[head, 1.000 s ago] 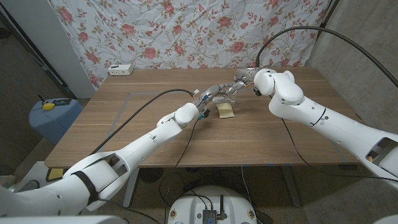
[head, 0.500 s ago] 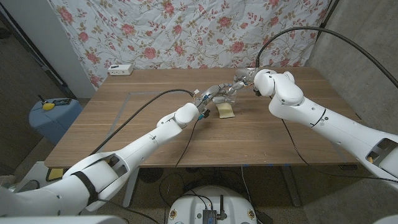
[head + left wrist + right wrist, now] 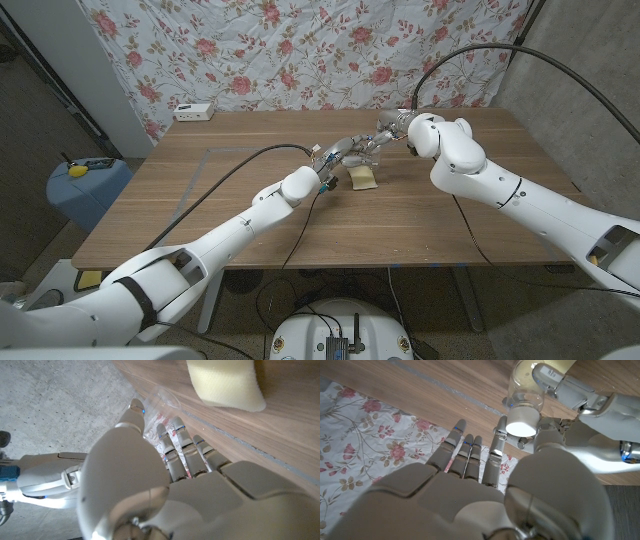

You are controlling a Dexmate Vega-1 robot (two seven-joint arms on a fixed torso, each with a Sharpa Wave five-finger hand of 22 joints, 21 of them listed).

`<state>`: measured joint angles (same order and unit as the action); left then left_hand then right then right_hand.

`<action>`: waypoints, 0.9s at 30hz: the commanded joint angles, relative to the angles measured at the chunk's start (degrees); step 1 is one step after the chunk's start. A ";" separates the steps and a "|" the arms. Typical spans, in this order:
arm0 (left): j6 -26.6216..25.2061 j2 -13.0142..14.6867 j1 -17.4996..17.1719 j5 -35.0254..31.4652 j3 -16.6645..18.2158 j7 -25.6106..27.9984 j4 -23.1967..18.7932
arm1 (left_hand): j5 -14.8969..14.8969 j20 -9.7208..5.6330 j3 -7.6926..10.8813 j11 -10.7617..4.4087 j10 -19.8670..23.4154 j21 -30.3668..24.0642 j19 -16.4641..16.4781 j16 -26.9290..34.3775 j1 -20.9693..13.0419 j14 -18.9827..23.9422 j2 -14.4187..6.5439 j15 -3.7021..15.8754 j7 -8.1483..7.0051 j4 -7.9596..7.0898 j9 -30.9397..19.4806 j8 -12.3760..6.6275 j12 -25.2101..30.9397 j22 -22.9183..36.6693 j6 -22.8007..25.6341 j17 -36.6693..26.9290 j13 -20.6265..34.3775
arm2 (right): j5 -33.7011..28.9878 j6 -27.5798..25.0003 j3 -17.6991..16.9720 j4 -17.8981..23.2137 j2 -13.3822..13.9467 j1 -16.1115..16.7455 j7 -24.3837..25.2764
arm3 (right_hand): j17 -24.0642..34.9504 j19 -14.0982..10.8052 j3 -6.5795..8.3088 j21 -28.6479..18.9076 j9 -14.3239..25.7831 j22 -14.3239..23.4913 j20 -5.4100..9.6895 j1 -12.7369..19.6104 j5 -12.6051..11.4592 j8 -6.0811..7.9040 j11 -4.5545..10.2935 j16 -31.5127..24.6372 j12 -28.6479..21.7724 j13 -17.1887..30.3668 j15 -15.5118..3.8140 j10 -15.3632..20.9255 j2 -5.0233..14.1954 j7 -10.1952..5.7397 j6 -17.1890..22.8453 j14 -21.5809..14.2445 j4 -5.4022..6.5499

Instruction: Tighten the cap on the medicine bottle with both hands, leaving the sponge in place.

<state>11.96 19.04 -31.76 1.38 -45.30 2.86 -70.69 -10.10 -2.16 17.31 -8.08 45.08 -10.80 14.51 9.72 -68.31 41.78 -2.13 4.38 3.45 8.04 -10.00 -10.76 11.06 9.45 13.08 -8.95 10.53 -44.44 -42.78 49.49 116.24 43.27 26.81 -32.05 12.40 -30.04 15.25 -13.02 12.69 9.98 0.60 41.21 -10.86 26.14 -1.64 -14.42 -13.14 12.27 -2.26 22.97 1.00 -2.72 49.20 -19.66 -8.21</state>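
The medicine bottle point(image 3: 526, 394) is held above the wooden worktop point(image 3: 240, 215) near its middle, gripped by the left hand point(image 3: 338, 153), with its long axis roughly upright and its white cap point(image 3: 524, 421) turned toward the right hand point(image 3: 383, 137). The cap is between the thumb and a finger of the right hand, the other fingers side by side. The sponge point(image 3: 363, 177) lies just beside them. A floral cloth point(image 3: 300, 50) hangs behind.

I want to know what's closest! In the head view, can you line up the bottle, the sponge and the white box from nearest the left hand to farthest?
1. Bottle: in the left hand's fingers.
2. Sponge: just beside it, nearer the robot.
3. White box: far-left corner, by the floral cloth.
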 commanded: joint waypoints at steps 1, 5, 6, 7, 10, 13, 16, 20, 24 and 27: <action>-0.33 0.25 -0.63 -0.05 0.15 0.40 -0.98 | -0.25 -4.24 0.45 -0.95 1.32 0.12 -0.14 -0.03 0.60 -0.04 -0.16 4.84 -0.29 0.11 -0.13 0.00 0.18 0.11 0.35 -0.06 0.33 | -1.73 -1.35 0.49 0.19 -0.20 0.57 0.20 | 0.33 -0.88 -0.12 -0.31 -0.03 0.36 -0.02 -0.63 -0.34 0.83 -0.09 -0.29 -0.32 0.00 -0.51 0.91 -0.18 -0.38 2.06 -0.80 0.48; -0.50 0.34 -0.82 -0.13 0.20 0.61 -1.32 | -0.26 -4.19 0.53 -1.02 1.25 0.11 -0.13 -0.03 0.61 -0.05 -0.19 4.79 -0.29 0.13 -0.13 0.01 0.15 0.11 0.34 -0.06 0.33 | -2.69 -1.70 0.87 0.11 -0.32 0.61 0.14 | 0.41 -1.31 -0.56 -0.35 -0.19 0.37 0.10 -1.74 -0.28 1.30 -0.11 -0.41 -0.35 -0.03 -0.66 1.54 -0.40 -0.39 3.66 -1.28 0.92; -0.54 0.36 -0.89 -0.11 0.22 0.64 -1.41 | -0.27 -4.18 0.58 -1.00 1.19 0.11 -0.13 0.00 0.63 0.00 -0.26 4.75 -0.29 0.11 -0.13 0.01 0.13 0.11 0.35 -0.08 0.33 | -2.92 -1.80 0.96 0.07 -0.38 0.59 0.05 | 0.43 -1.35 -0.62 -0.35 -0.21 0.37 0.10 -1.90 -0.28 1.35 -0.16 -0.44 -0.33 -0.04 -0.83 1.58 -0.40 -0.34 3.86 -1.35 0.99; -0.60 0.37 -0.95 -0.10 0.24 0.67 -1.49 | -0.28 -4.17 0.60 -1.01 1.20 0.11 -0.13 0.01 0.65 0.02 -0.28 4.72 -0.28 0.10 -0.13 0.01 0.14 0.11 0.37 -0.08 0.33 | -2.98 -1.85 0.92 0.05 -0.44 0.63 0.01 | 0.43 -1.45 -0.74 -0.35 -0.25 0.38 0.15 -2.14 -0.26 1.45 -0.14 -0.47 -0.33 -0.04 -0.91 1.71 -0.51 -0.33 4.25 -1.50 1.05; -0.70 0.38 -1.04 -0.08 0.25 0.72 -1.60 | -0.29 -4.17 0.67 -1.09 1.10 0.12 -0.13 0.00 0.66 0.02 -0.30 4.73 -0.28 0.13 -0.13 0.04 0.11 0.11 0.30 -0.08 0.33 | -3.33 -1.97 0.99 -0.06 -0.52 0.60 -0.30 | 0.45 -1.56 -1.04 -0.32 -0.36 0.38 0.20 -2.78 -0.25 1.61 -0.26 -0.44 -0.27 -0.06 -0.95 1.88 -0.77 -0.33 4.93 -1.55 1.24; -0.65 0.33 -1.03 -0.15 0.23 0.81 -1.53 | -0.30 -4.18 0.73 -1.09 1.13 0.10 -0.09 0.00 0.70 0.02 -0.31 4.74 -0.33 0.14 -0.13 0.01 0.14 0.11 0.37 -0.08 0.33 | -3.64 -1.88 1.08 -0.26 -0.58 0.58 -0.51 | 0.46 -1.69 -1.36 -0.30 -0.46 0.39 0.22 -3.45 -0.25 1.74 -0.22 -0.43 -0.26 -0.08 -0.98 2.14 -1.04 -0.40 5.57 -1.69 1.45; -0.50 0.21 -0.93 -0.12 0.25 0.84 -1.32 | -0.30 -4.22 0.77 -1.10 1.15 0.10 -0.08 0.00 0.75 0.02 -0.29 4.73 -0.31 0.14 -0.13 0.02 0.15 0.11 0.38 -0.08 0.33 | -4.00 -1.93 1.06 -0.52 -0.85 0.75 -0.16 | 0.48 -2.10 -1.92 -0.33 -0.64 0.39 0.36 -4.70 -0.34 2.08 0.14 -0.46 -0.22 -0.11 -1.09 2.57 -1.42 -0.65 7.09 -2.04 1.86; -0.31 0.11 -0.69 -0.13 0.21 0.71 -0.97 | -0.30 -4.21 0.80 -1.08 1.12 0.09 -0.07 0.01 0.83 0.04 -0.29 4.69 -0.30 0.13 -0.13 0.03 0.15 0.11 0.36 -0.08 0.33 | -4.09 -1.65 0.82 -0.74 -1.15 1.07 0.60 | 0.48 -2.61 -2.43 -0.41 -0.81 0.40 0.58 -5.76 -0.49 2.23 -0.04 -0.57 -0.25 -0.14 -1.37 3.06 -1.84 -0.52 8.11 -2.60 2.18; -0.21 -0.02 -0.55 -0.09 0.18 0.64 -0.71 | -0.31 -4.20 0.88 -1.06 1.07 0.10 -0.08 0.01 0.92 0.06 -0.30 4.62 -0.30 0.13 -0.13 0.03 0.14 0.11 0.38 -0.08 0.33 | -4.10 -1.69 0.61 -0.97 -1.54 1.37 1.20 | 0.46 -2.99 -3.23 -0.38 -1.05 0.41 0.57 -7.41 -0.80 2.60 0.09 -0.63 -0.27 -0.18 -1.82 3.80 -2.47 -0.56 10.05 -3.24 2.68; -0.05 -0.16 -0.48 0.01 0.16 0.57 -0.44 | -0.31 -4.21 0.92 -0.92 1.09 0.10 -0.08 0.01 0.96 0.06 -0.32 4.56 -0.29 0.13 -0.13 0.03 0.16 0.11 0.38 -0.08 0.33 | -4.50 -2.01 0.51 -1.14 -1.94 1.80 2.37 | 0.37 -3.88 -4.10 -0.51 -1.26 0.43 0.47 -9.01 -1.23 3.23 -0.06 -0.65 -0.36 -0.23 -2.20 4.81 -3.30 -0.78 12.78 -3.99 3.08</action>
<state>11.46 19.19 -32.58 1.31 -45.10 3.54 -71.80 -10.10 -2.16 17.78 -8.08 45.08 -10.80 14.51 9.72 -67.46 41.78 -2.05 4.38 3.25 8.05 -10.00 -10.76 10.99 9.45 13.27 -8.94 10.56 -48.19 -44.58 50.34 115.67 42.26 27.77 -31.61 12.67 -32.79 11.88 -13.02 11.42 10.28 1.04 33.43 -11.33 28.69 -1.73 -14.63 -13.13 11.97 -2.45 26.71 -1.80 -3.45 59.79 -22.53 -5.34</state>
